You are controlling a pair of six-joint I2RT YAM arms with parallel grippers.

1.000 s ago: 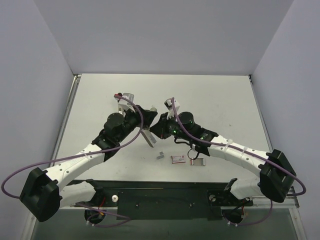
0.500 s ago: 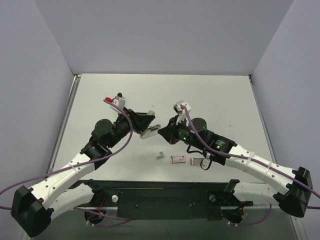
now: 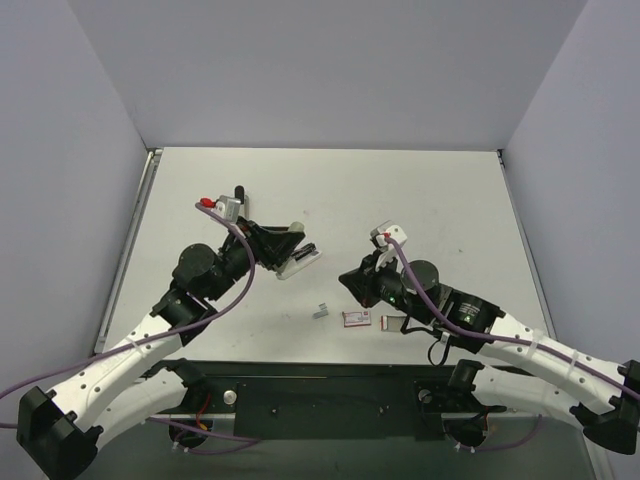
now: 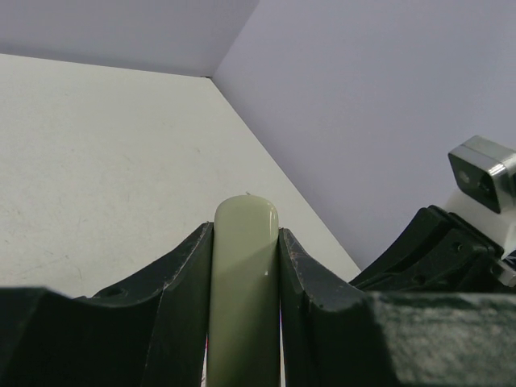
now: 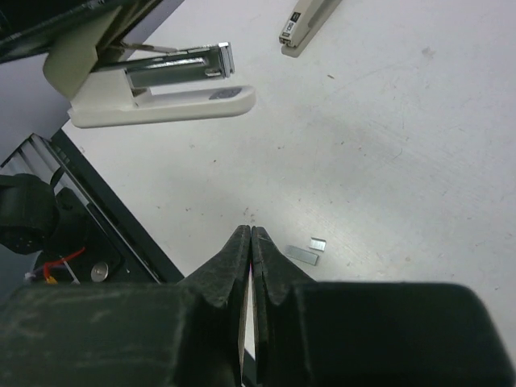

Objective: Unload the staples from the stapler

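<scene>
Here, the left fingers (image 3: pixel 285 250) clench the stapler (image 3: pixel 302 263), held off the surface (image 3: pixel 430 200) with its metal channel showing. The staples (image 3: pixel 320 311) lie on the surface at the stapler's 5 o'clock, the red box (image 3: pixel 356 318) near, at their 3 o'clock. The right fingers (image 5: pixel 246 251) are pressed together, empty.

Left arm (image 3: pixel 110 360): extends from the near-left base up and rightward, wrist turned so the tool points right. Left tool (image 3: pixel 285 248): jaws partly closed, gripping the rear of the stapler (image 3: pixel 300 263) between both fingers. Right arm (image 3: pixel 530 340): stretched low from the near-right base toward centre. Right tool (image 5: pixel 251 235): fingers pressed together, pointing left and down at the bench (image 3: pixel 420 200), apart from the left tool.
</scene>
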